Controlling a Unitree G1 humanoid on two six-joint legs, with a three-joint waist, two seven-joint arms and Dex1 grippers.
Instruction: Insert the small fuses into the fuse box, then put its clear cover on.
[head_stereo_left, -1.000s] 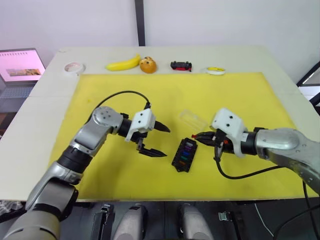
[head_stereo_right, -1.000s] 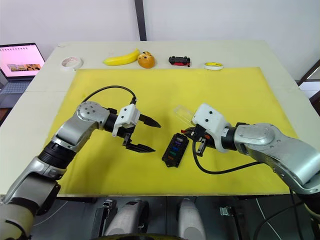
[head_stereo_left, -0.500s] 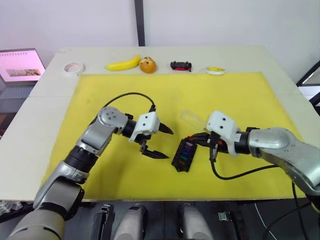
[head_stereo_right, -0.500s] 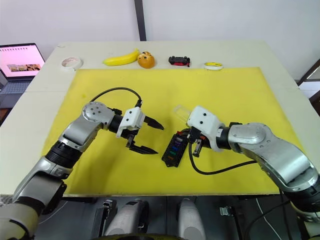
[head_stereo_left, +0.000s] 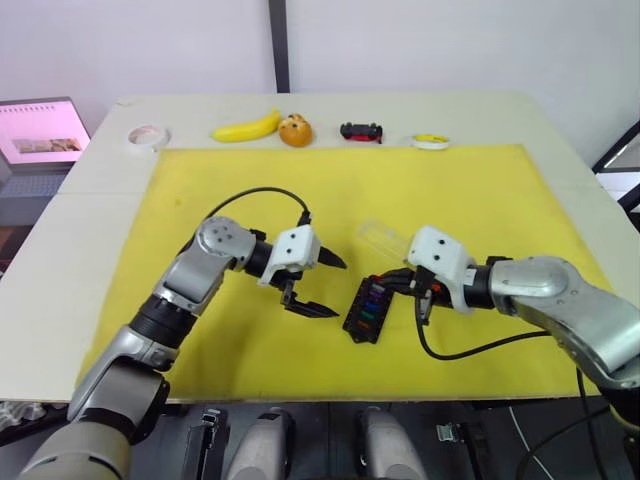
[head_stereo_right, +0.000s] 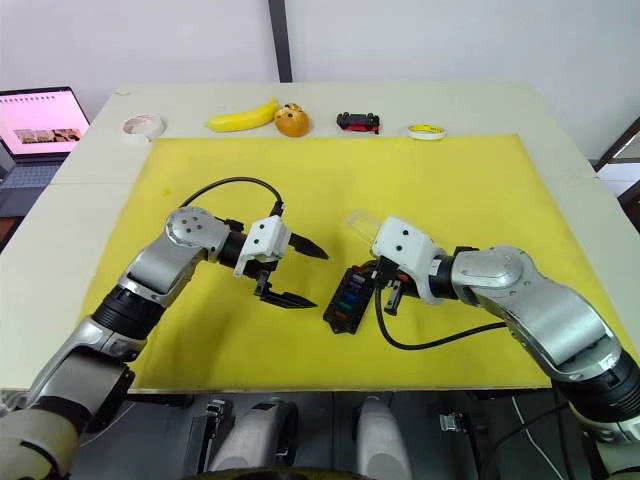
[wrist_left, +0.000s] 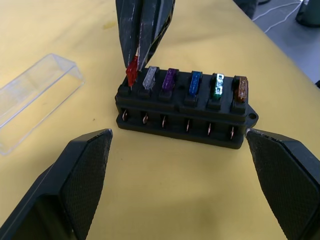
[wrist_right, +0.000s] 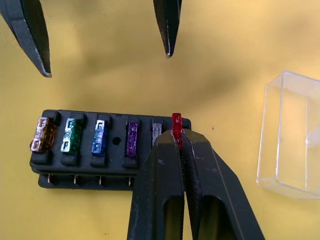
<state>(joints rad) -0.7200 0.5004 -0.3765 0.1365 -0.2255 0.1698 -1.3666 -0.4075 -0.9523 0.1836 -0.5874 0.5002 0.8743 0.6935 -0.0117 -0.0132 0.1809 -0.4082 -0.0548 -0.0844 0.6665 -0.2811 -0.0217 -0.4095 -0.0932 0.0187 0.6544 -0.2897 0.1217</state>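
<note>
The right gripper (wrist_right: 177, 137) pinches the red fuse (wrist_right: 176, 126) at the end slot of the fuse box (head_stereo_left: 366, 309), which lies mid-mat with five other fuses (wrist_left: 193, 84) seated in a row. The left gripper (head_stereo_left: 320, 285) hangs spread wide just left of the box. The cover (head_stereo_left: 383, 240) lies just beyond on the mat (head_stereo_left: 470, 190).

Left gripper (head_stereo_left: 322, 284) agape, right gripper (wrist_right: 177, 135) pinched.

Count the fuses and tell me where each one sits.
6: orange, green, blue, purple and grey sit along the fuse box; the red fuse is pinched by the right gripper at the end slot.
</note>
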